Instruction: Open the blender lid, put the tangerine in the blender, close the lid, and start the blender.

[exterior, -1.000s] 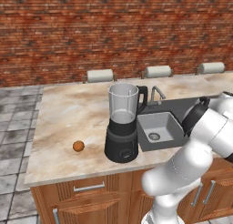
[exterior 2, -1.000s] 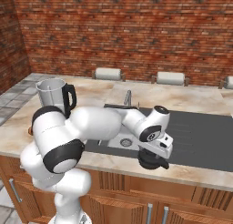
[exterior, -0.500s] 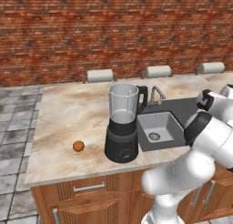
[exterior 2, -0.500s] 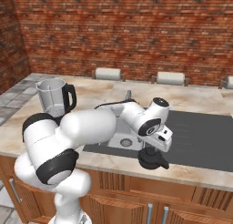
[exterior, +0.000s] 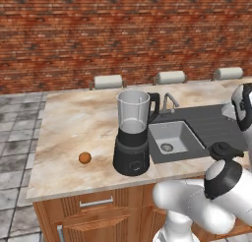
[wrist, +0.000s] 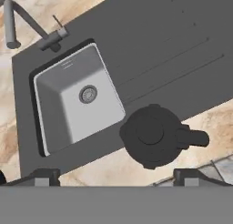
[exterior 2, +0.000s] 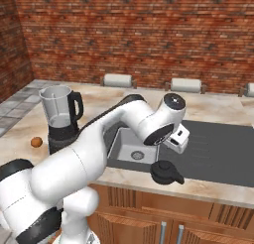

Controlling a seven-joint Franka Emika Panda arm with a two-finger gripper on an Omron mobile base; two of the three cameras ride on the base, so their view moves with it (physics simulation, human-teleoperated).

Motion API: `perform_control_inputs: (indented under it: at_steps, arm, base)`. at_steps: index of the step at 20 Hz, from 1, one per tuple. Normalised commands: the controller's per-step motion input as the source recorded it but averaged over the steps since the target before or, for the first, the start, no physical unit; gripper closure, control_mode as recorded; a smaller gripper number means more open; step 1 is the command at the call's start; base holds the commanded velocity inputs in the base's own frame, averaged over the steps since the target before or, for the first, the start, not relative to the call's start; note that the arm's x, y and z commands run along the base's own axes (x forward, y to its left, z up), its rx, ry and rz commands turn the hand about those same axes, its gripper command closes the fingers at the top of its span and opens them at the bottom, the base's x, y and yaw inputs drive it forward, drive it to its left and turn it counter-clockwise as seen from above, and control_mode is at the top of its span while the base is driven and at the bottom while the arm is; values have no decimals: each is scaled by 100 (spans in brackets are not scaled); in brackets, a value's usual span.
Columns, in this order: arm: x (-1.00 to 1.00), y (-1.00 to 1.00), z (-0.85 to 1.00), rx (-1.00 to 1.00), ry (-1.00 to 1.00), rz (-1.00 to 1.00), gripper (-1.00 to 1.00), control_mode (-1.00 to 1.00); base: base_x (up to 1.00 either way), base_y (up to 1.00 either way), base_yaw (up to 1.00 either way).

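Hovering with jaws spread wide and empty, the gripper (wrist: 116, 175) hangs above the blender lid (wrist: 154, 136).

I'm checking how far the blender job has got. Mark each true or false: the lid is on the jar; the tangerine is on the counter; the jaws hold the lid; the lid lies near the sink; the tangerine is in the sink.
1. The lid is on the jar: false, the jar is open.
2. The tangerine is on the counter: true.
3. The jaws hold the lid: false, they stand open above it.
4. The lid lies near the sink: true, at the counter's front edge.
5. The tangerine is in the sink: false, it lies beside the blender.
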Motion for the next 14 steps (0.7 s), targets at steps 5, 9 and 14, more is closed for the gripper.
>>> perform_control_inputs:
  at_steps: [5, 9, 14]
  arm:
    - [-73, 62, 100, -4, -28, -3, -100, -100]
    - [-71, 80, 100, -6, -25, -1, -100, -100]
    - [-55, 96, 100, -10, -14, 0, -100, -100]
  base:
    - [0, 0, 0]
    - [0, 0, 0]
    - [0, 0, 0]
